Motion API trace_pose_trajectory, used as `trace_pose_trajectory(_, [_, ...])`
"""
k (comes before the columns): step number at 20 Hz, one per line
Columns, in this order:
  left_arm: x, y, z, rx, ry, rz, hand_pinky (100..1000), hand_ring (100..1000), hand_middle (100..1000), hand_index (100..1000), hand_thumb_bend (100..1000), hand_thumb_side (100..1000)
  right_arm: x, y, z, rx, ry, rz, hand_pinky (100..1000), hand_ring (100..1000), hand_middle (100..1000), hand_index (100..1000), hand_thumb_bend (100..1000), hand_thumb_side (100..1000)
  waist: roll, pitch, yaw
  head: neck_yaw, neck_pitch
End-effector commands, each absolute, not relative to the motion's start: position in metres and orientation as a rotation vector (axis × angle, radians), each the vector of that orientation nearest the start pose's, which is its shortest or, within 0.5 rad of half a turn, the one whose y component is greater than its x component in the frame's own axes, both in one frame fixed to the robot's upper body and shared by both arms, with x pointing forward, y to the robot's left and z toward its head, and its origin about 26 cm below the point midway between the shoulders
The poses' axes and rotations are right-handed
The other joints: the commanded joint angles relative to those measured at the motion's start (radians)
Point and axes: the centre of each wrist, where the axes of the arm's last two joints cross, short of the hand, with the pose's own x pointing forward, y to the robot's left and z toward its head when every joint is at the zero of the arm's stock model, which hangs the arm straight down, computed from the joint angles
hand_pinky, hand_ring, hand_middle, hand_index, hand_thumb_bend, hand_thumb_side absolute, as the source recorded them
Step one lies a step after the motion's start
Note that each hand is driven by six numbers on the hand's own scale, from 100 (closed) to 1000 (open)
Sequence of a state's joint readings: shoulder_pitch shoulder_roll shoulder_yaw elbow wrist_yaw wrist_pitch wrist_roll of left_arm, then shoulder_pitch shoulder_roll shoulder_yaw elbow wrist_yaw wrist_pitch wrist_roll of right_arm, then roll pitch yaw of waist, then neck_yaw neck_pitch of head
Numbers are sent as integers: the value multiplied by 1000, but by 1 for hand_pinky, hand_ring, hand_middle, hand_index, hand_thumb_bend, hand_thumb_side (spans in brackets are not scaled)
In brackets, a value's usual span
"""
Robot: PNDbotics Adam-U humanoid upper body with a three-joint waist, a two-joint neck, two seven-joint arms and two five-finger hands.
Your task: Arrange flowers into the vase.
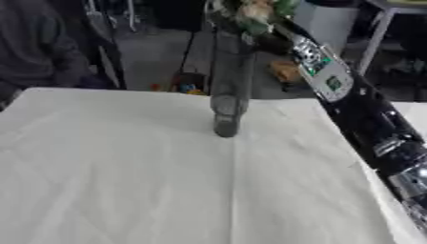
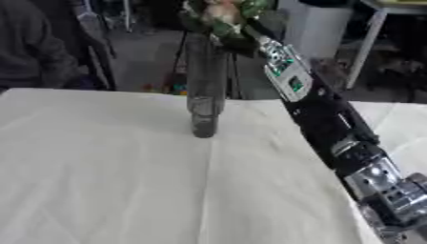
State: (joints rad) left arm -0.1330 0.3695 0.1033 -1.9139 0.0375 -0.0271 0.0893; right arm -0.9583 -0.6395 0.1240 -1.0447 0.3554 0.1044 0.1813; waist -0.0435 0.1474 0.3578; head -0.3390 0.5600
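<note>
— What is standing on the desk (image 1: 125, 181)?

— A tall, narrow vase (image 1: 229, 76) of dark, see-through glass is standing upright toward the far middle of the white cloth (image 2: 108, 190) that is covering the desk. Its round foot is resting on the cloth, right by a crease running toward the near edge.

— And the flowers?

— A bunch of flowers (image 2: 223, 14) is sitting at the vase's mouth: a pale peach bloom with green leaves around it, blurred.

— Where is the robot hand working?

— The right arm (image 2: 333, 128) is reaching in from the lower right, black with silver joints, slanting up to the top of the vase. The right robot hand (image 2: 238, 40) is showing as a dark shape among the leaves at the rim; whether it is grasping the stems or released, I cannot tell.
</note>
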Motion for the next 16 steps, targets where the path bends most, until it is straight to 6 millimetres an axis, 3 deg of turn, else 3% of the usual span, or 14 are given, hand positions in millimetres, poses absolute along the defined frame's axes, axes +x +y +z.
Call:
trace_pose_trajectory(1, [288,319,155,363,-2106,-194,658,718,671,715,573,741,454,-340,284,-845,-1680,830,1000,1000,910,960,364,827,6,-16,-3,4,-7])
trace_pose_trajectory(16, [287,322,152,377,-2093,-185,658,717,671,715,573,741,447,-336,279,-775,-1703,878,1000,999,907,958,318,856,4,-32,-40,20,2])
